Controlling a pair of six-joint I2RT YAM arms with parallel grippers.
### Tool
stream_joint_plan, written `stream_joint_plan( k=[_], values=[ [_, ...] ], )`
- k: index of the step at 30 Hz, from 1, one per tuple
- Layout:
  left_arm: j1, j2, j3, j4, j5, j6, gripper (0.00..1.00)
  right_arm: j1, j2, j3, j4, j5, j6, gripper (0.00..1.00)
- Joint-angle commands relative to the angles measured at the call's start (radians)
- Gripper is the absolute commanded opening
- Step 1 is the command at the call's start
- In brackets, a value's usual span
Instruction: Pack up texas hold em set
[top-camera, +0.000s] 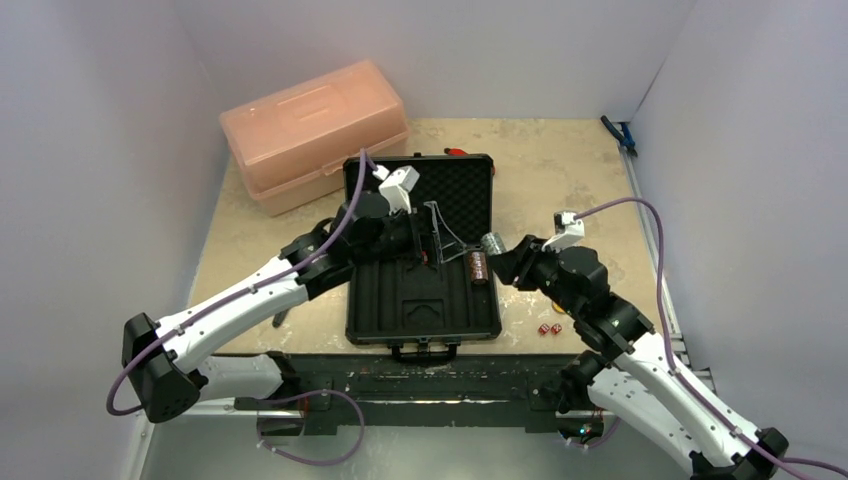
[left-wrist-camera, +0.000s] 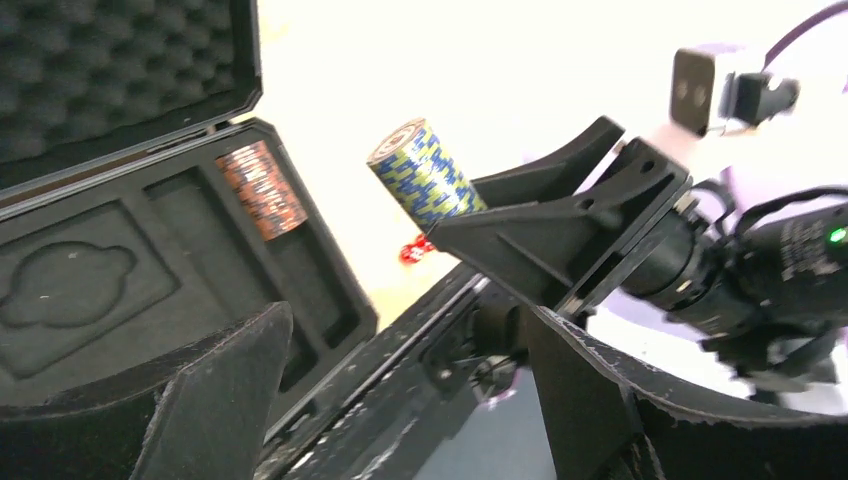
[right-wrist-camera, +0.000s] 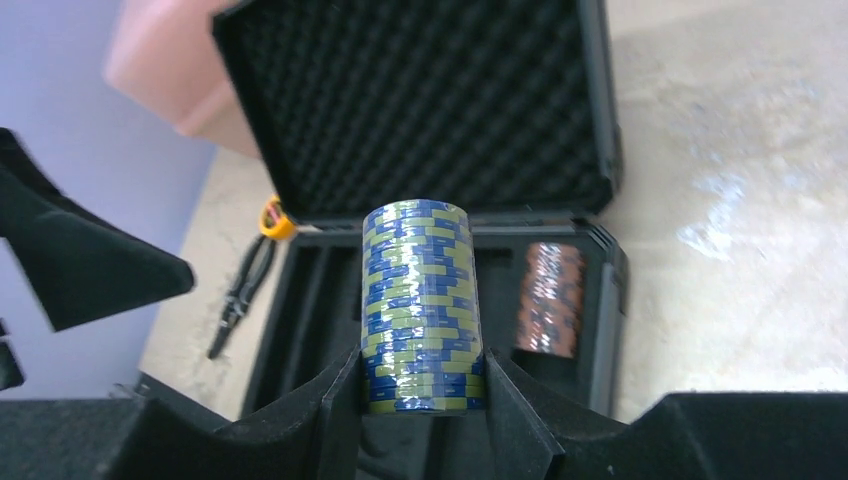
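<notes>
The black case (top-camera: 372, 300) lies open at the table's middle, its foam-lined lid (top-camera: 455, 190) tilted back. A brown-red chip stack (top-camera: 478, 267) lies in the tray's right slot; it also shows in the left wrist view (left-wrist-camera: 262, 188) and the right wrist view (right-wrist-camera: 549, 298). My right gripper (top-camera: 497, 252) is shut on a yellow and blue chip stack (right-wrist-camera: 422, 300), holding it well above the tray's right side. The stack also shows in the left wrist view (left-wrist-camera: 425, 170). My left gripper (top-camera: 437, 238) hovers open and empty over the tray. Two red dice (top-camera: 548, 328) lie on the table right of the case.
A pink translucent box (top-camera: 315, 130) stands at the back left, close behind the lid. Pliers (right-wrist-camera: 240, 290) lie on the table left of the case. A blue-handled tool (top-camera: 620, 135) lies at the far right back corner. Walls close in on both sides.
</notes>
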Motion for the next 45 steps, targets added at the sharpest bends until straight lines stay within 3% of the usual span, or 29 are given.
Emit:
stream_joint_plan(
  k=[1,7,19,31,45],
  values=[
    [-0.004,-0.038,-0.011,0.145,-0.028,-0.197,0.88,0.004,-0.040,0.026,0.257,-0.050,-0.024,0.00],
    [0.002,-0.033,-0.025,0.240,-0.015,-0.351,0.88,0.005,-0.042,0.031,0.353,-0.085,-0.041,0.00],
    [0.004,0.075,-0.074,0.481,0.012,-0.519,0.83,0.005,-0.009,0.040,0.515,-0.198,-0.046,0.00],
    [0.002,0.105,-0.101,0.566,-0.001,-0.547,0.73,0.004,0.018,0.046,0.553,-0.226,-0.045,0.00],
    [0.002,0.121,-0.099,0.590,-0.011,-0.538,0.34,0.005,0.021,0.045,0.561,-0.241,-0.040,0.00]
  ],
)
